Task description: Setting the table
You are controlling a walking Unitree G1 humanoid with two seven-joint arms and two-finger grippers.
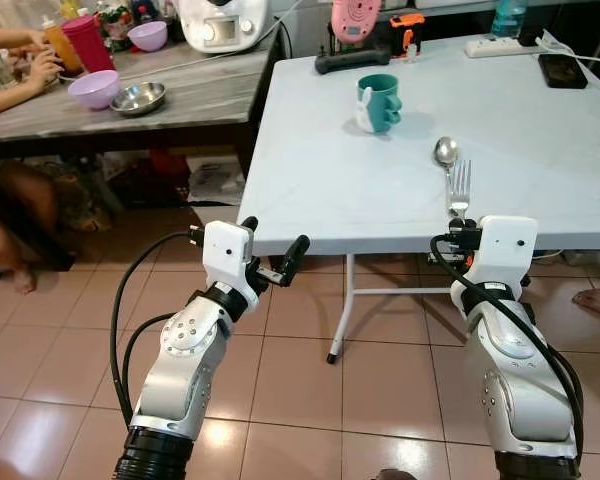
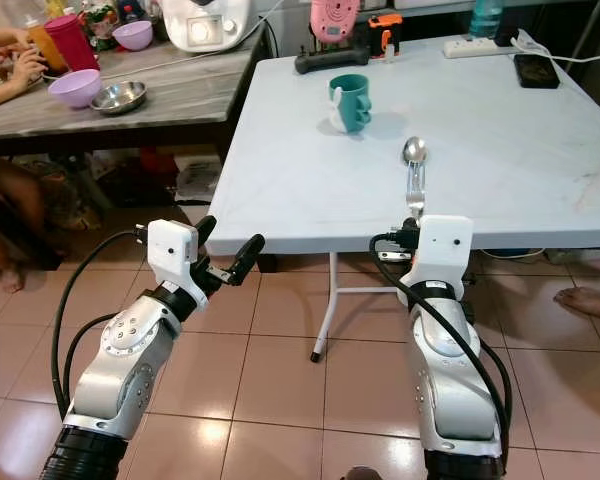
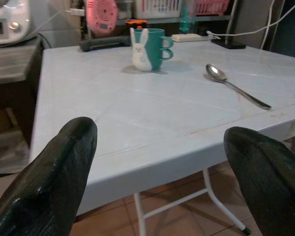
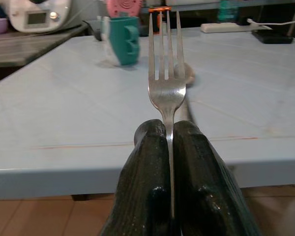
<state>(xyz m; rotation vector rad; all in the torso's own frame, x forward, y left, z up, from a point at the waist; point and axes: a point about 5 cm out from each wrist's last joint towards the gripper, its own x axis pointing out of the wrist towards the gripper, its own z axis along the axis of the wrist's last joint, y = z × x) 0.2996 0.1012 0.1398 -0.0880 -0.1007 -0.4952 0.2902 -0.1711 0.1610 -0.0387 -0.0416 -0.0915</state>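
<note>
Right pincer (image 4: 169,147): clamped on the fork (image 4: 166,83) handle, tines over the worktop (image 1: 540,150) near edge
Left pincer (image 1: 273,252): fingers spread, holding nothing, just off the worktop's front corner
Spoon (image 1: 446,152): lying on the worktop beyond the fork
Teal mug (image 1: 380,102): upright, farther back

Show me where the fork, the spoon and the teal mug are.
fork (image 4: 166,88), right wrist view, neck below the tines.
spoon (image 3: 217,73), left wrist view, on its bowl.
teal mug (image 1: 382,100), left eye view, on its side wall.

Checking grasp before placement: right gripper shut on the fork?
Shut. The right gripper has both fingers pressed against the fork handle, tines pointing out over the table.
</note>
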